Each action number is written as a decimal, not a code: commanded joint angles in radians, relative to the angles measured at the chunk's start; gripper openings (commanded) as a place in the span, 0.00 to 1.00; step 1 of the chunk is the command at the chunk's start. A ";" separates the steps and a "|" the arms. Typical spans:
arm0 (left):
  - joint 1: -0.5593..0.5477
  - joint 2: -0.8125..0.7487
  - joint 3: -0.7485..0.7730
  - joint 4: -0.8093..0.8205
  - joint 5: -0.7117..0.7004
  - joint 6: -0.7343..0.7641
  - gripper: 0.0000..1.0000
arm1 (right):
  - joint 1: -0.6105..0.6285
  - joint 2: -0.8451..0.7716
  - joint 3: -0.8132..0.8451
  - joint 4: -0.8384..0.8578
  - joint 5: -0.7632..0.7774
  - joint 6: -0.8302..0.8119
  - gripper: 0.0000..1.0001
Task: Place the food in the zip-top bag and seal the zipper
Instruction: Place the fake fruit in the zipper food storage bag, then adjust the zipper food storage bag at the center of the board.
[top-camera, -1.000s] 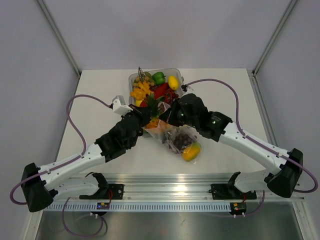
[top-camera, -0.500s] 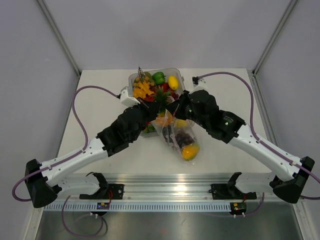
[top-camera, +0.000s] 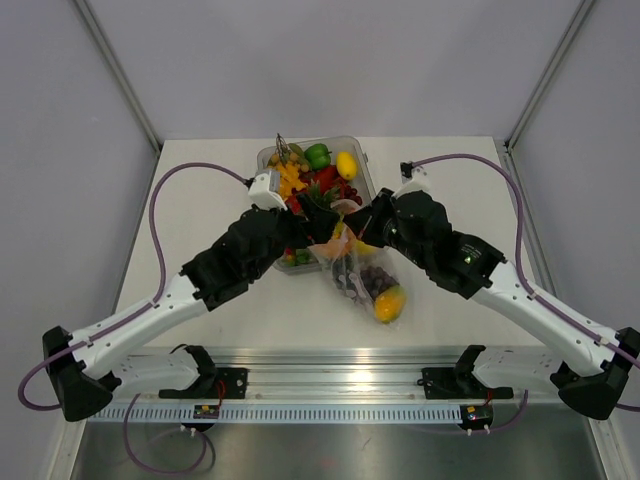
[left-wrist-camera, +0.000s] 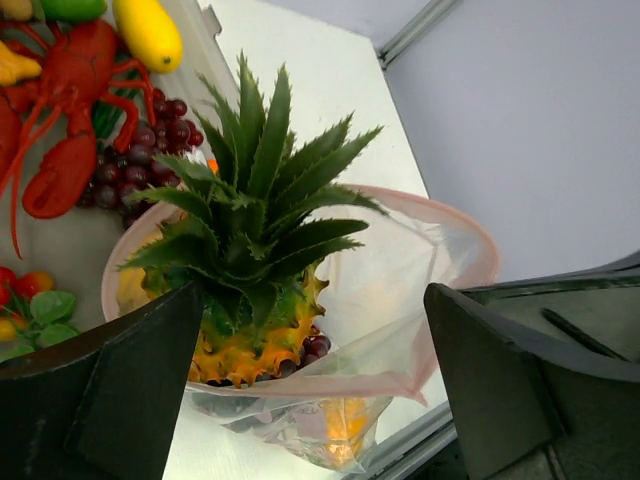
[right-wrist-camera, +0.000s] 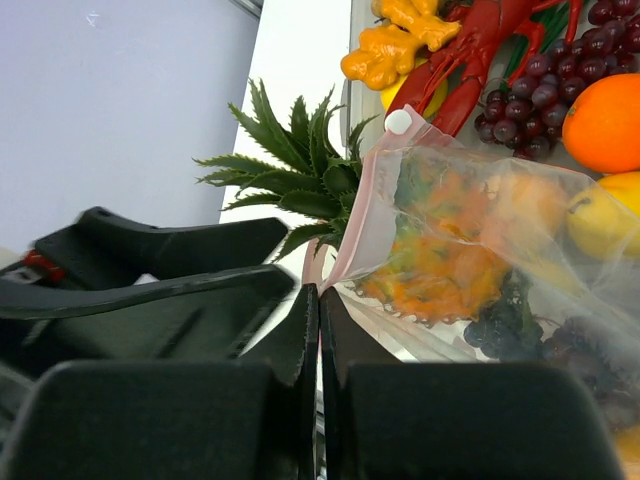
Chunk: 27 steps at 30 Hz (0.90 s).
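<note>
Now that the pineapple (left-wrist-camera: 255, 250) sits in the zip-top bag (left-wrist-camera: 400, 270) mouth, left gripper (left-wrist-camera: 312, 300) is spread wide, seemingly letting go; right gripper (right-wrist-camera: 319, 300) still pinches the rim.

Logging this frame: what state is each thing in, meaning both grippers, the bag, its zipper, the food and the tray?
zip-top bag: mouth open, partly filled.
zipper: unsealed.
pineapple: upright in the bag mouth, crown sticking out.
mango: inside the bag, at its closed end.
left gripper: open, a finger either side of the pineapple.
right gripper: shut on the bag's rim.
tray: uncovered, food inside.
</note>
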 joint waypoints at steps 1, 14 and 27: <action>0.016 -0.079 0.068 -0.040 0.008 0.064 0.91 | 0.004 -0.029 -0.004 0.072 0.048 0.008 0.00; 0.362 -0.087 0.050 -0.330 0.340 -0.112 0.38 | 0.004 -0.020 -0.005 0.090 0.029 0.007 0.00; 0.393 0.113 -0.018 -0.171 0.692 -0.155 0.51 | 0.004 -0.020 -0.007 0.081 0.032 0.007 0.00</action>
